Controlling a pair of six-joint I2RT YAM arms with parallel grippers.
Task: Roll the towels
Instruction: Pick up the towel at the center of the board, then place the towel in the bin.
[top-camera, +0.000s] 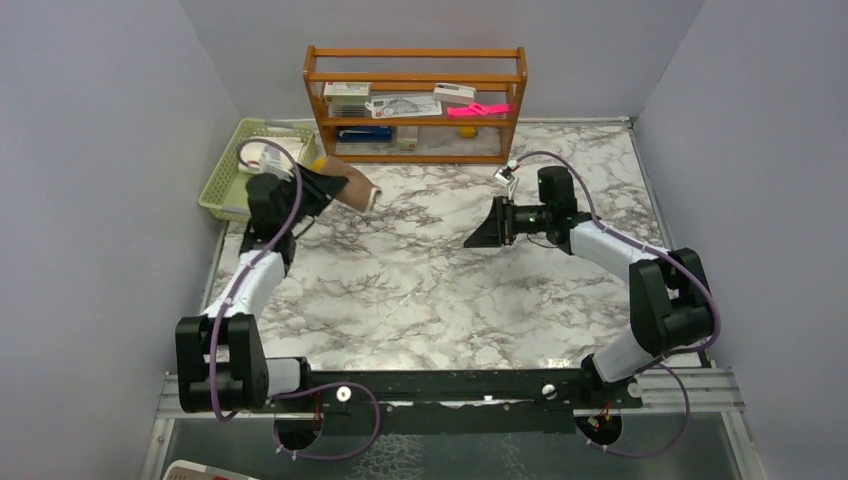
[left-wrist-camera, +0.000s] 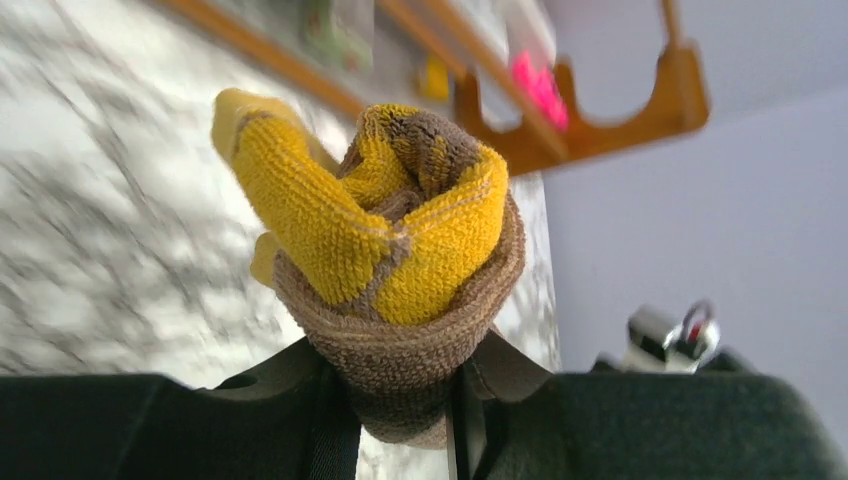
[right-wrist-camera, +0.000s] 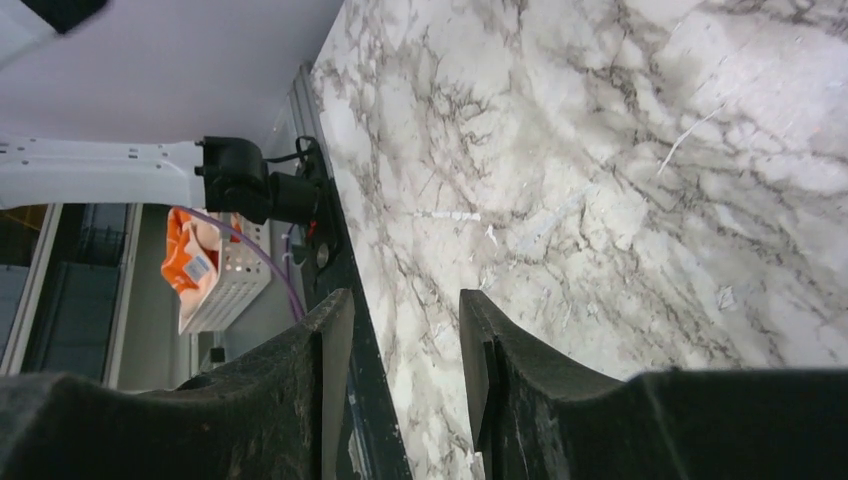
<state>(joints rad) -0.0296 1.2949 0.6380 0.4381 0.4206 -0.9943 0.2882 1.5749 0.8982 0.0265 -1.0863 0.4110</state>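
The brown towel with mustard-yellow trim (top-camera: 357, 188) is rolled into a tight bundle. My left gripper (top-camera: 326, 186) is shut on it and holds it in the air at the back left, next to the green basket (top-camera: 222, 190). In the left wrist view the roll (left-wrist-camera: 400, 250) fills the middle, end-on, pinched between my fingers (left-wrist-camera: 300, 420). A pale cream-white bundle (top-camera: 268, 155) lies in the basket; it looks like the other towel. My right gripper (top-camera: 484, 232) is open and empty above the table's middle; its fingers (right-wrist-camera: 335, 340) stand apart over bare marble.
A wooden shelf (top-camera: 415, 148) with small items, one of them pink (top-camera: 476, 109), stands at the back centre. Grey walls close in the left, right and back. The marble table (top-camera: 420, 300) runs to the front rail.
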